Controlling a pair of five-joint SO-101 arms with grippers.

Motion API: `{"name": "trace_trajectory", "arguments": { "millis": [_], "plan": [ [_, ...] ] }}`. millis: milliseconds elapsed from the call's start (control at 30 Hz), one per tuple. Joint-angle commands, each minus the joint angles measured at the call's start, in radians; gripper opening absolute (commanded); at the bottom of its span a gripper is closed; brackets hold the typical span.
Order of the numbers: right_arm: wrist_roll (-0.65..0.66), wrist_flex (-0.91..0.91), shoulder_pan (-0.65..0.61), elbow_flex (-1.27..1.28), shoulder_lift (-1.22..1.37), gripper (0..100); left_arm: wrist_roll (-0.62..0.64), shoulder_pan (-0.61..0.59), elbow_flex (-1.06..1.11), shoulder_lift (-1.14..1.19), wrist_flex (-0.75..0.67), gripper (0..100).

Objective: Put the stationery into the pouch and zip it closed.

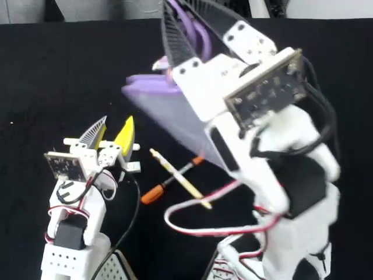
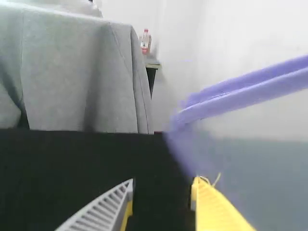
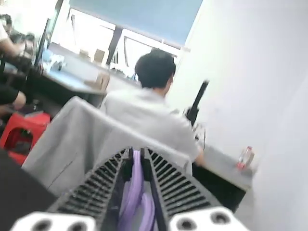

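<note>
My right gripper (image 1: 186,17) is raised high over the middle of the black table (image 1: 58,76), shut on the purple strap of a translucent pouch (image 1: 160,93) that hangs tilted in the air below it. In the right wrist view its ribbed black fingers (image 3: 106,185) pinch the purple pouch strap (image 3: 137,187). An orange-handled pen (image 1: 154,192) and a cream pencil (image 1: 178,175) lie crossed on the table under the pouch. My left gripper (image 1: 113,122) stands open at the near left, left of the pens, with nothing between its fingers. In its wrist view the pouch (image 2: 245,91) hangs ahead of the left gripper (image 2: 161,185).
Red and white cables (image 1: 192,224) loop on the table by the right arm's base. A grey cloth-covered object (image 2: 72,72) stands beyond the table's far edge. A small bottle (image 2: 144,42) sits on a ledge behind it.
</note>
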Motion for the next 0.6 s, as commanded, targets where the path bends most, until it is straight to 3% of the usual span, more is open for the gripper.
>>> {"name": "trace_trajectory", "arguments": {
  "millis": [0, 200, 567],
  "plan": [
    [0.075, -0.229, -0.041, 0.054, -0.005, 1.1, 0.000, -0.002, -0.010, -0.006, 0.003, 20],
    [0.198, -0.269, -0.052, 0.125, -0.007, 1.1, 0.000, -0.001, -0.019, -0.008, 0.028, 20],
    [0.199, -0.275, -0.054, 0.229, -0.007, 1.1, -0.002, -0.039, -0.285, -0.011, 0.262, 20]
  ]
}}
